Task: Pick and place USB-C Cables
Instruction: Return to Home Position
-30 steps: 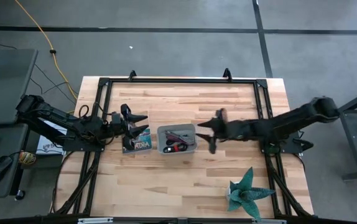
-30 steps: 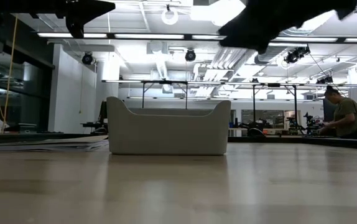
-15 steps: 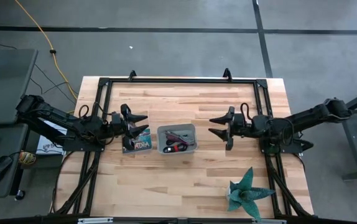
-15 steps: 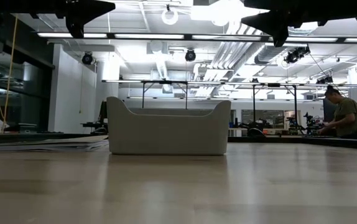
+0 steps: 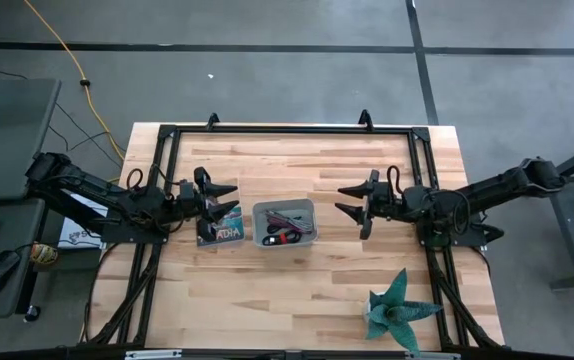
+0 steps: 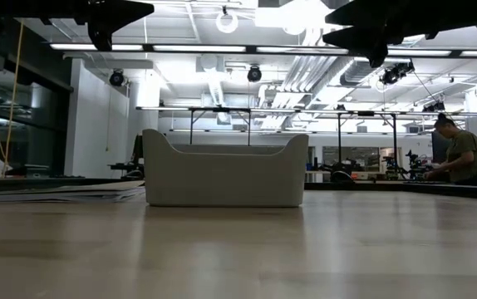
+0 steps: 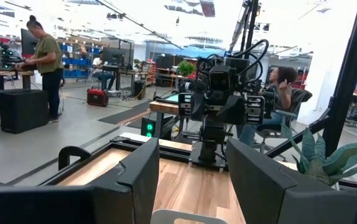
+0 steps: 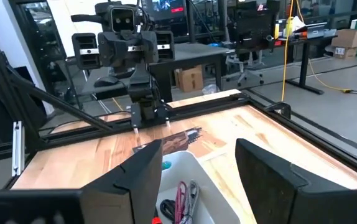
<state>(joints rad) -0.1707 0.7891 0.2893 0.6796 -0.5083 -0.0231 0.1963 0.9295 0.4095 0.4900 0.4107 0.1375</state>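
- USB-C cables (image 5: 285,226): tangled inside grey tray (image 5: 258,222); single cables hard to separate; tray wall hides them in low view.
- Left pincer (image 5: 233,197): left of tray, part open, empty.
- Right pincer (image 5: 341,200): right of tray, half open, empty.

USB-C cables (image 5: 285,222) all lie inside the grey tray (image 5: 258,224), just left of centre of the high view frame. Small dark tangled heap, bundles touching and overlapping, hard to separate from above. Black-and-red cable (image 5: 285,238) shows its red at the lower edge of the heap. Right wrist view, bottom centre: purple cable (image 8: 181,198) and grey cable (image 8: 193,191) side by side in the tray. Low view: tray wall hides them
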